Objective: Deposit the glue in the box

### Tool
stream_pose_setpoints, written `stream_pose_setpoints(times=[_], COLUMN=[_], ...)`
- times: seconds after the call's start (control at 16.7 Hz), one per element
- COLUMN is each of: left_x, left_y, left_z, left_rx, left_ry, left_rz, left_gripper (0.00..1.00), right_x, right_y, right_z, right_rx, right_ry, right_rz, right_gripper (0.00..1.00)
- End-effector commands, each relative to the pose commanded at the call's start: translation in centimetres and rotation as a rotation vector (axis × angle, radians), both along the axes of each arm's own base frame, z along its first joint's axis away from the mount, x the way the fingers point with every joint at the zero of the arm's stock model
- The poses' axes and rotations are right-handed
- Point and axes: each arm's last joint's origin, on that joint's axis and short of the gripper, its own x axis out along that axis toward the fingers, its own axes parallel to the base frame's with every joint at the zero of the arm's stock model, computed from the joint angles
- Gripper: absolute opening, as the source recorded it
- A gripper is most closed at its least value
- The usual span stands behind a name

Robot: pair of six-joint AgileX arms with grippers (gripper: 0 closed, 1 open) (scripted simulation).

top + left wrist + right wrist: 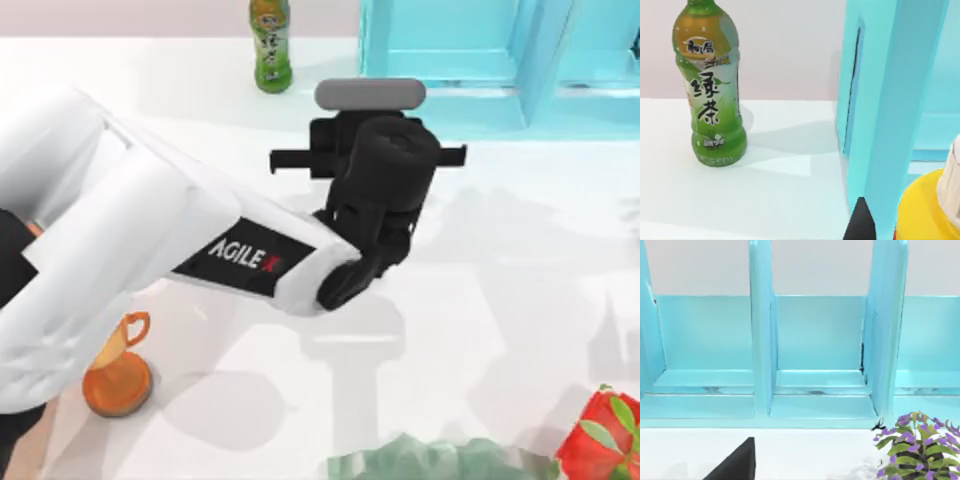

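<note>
The glue (932,207) is seen right beside the left claw (368,160), near the blue shelf (480,60). Whether it is gripped cannot be told. If lifted loosely, it could be dropped or knocked against the shelf.

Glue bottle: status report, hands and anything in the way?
Left hand mid-table near cyan shelf unit. Glue bottle close at its fingers, grip unconfirmed. Green tea bottle stands clear.
</note>
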Motion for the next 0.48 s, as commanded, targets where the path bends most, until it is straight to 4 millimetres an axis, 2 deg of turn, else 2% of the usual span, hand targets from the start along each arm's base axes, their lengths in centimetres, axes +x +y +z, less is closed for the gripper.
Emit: stream_pose_setpoints(times=[0.24,0.36,0.48], left_x=[0.8,2.5,4.9], left_y=[0.6,2.3,5.0], left_z=[0.3,1.0,2.2], left_rx=[0.026,0.092,0.196], left_ry=[0.005,0.022,0.053], left_rz=[-0.003,-0.012,-0.032], left_gripper=[0.0,0.0,0.0], right_x=[0.0,0.0,0.0], right_y=[0.0,0.0,0.0], right_z=[0.0,0.0,0.0], right_rx=[0.0,0.0,0.0], right_ry=[0.0,0.0,0.0], right_rz=[0.0,0.0,0.0], right_gripper=[1.0,1.0,1.0])
